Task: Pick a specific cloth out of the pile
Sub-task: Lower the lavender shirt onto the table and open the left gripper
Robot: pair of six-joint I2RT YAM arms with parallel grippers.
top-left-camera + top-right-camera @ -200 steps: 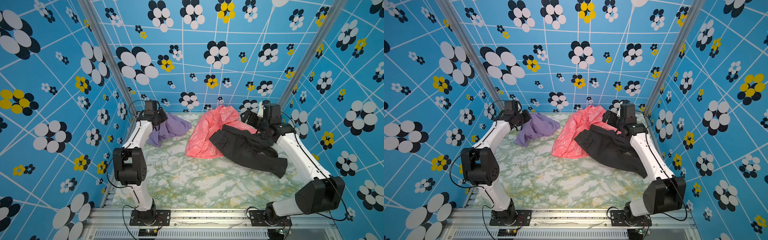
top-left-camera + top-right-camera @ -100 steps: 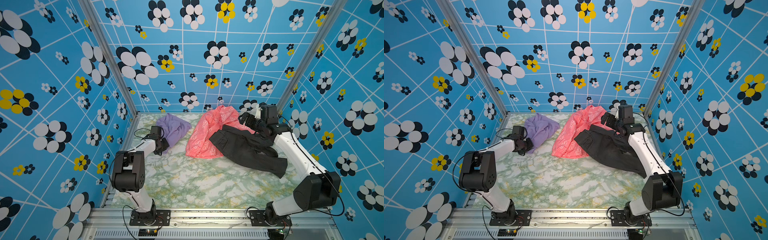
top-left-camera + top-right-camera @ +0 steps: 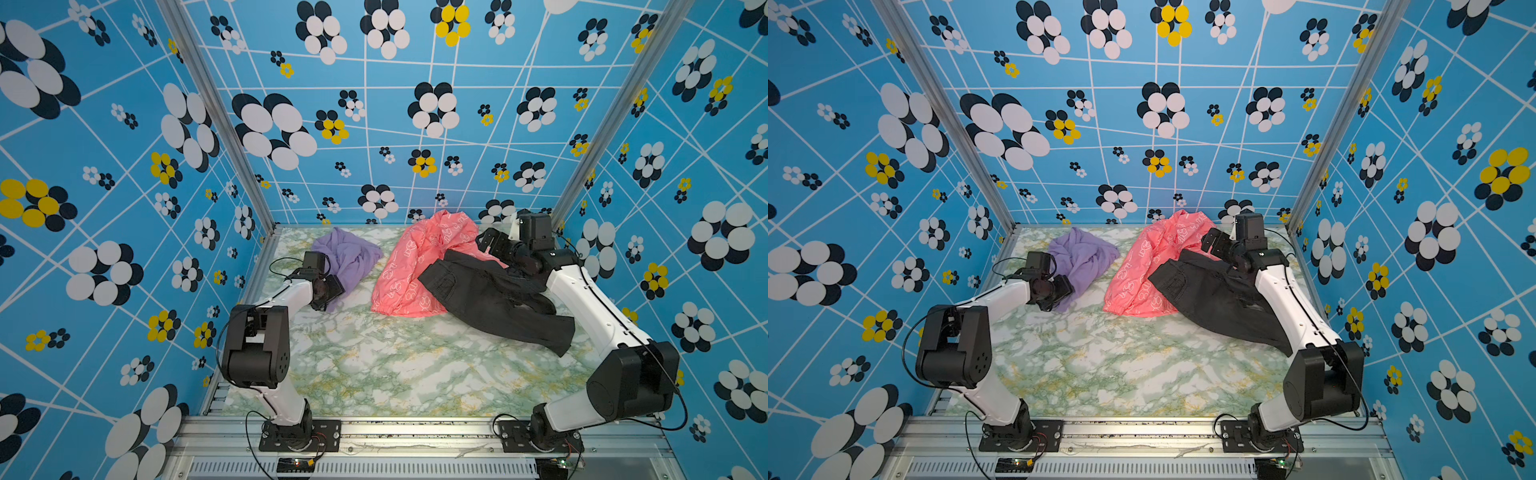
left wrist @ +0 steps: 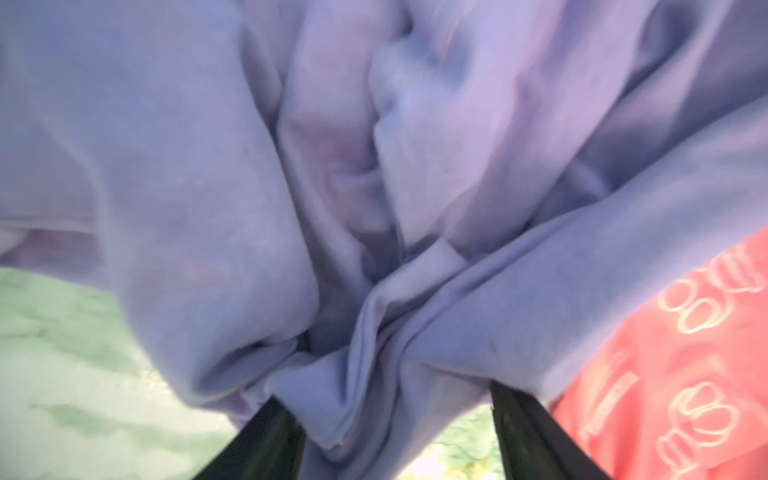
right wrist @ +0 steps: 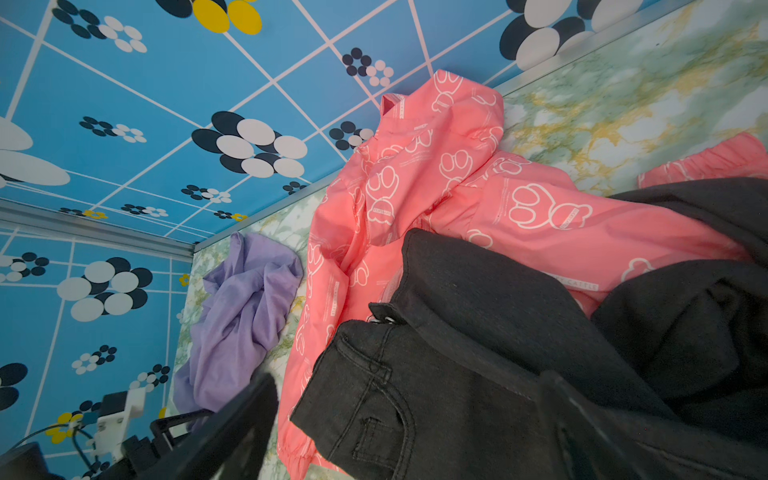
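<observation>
In both top views the cloth [image 3: 349, 259] is lying crumpled at about eleven o'clock on the surface [image 3: 395, 365], just beside the pile [image 3: 457, 291] of pink garment [image 3: 415, 266] and black trousers [image 3: 498, 307] at one o'clock. The left hand [image 3: 330, 291] is sitting at the cloth's seven o'clock edge, its fingers [image 4: 266, 440] spread wide with a lavender fold lying loose between them. The right hand [image 3: 492, 245] is hovering wide open over the pile's far end, gripping nothing.

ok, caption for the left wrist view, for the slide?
Left gripper, fingers open, straddles a bunched fold of the purple cloth, pink jacket beside it.
</observation>
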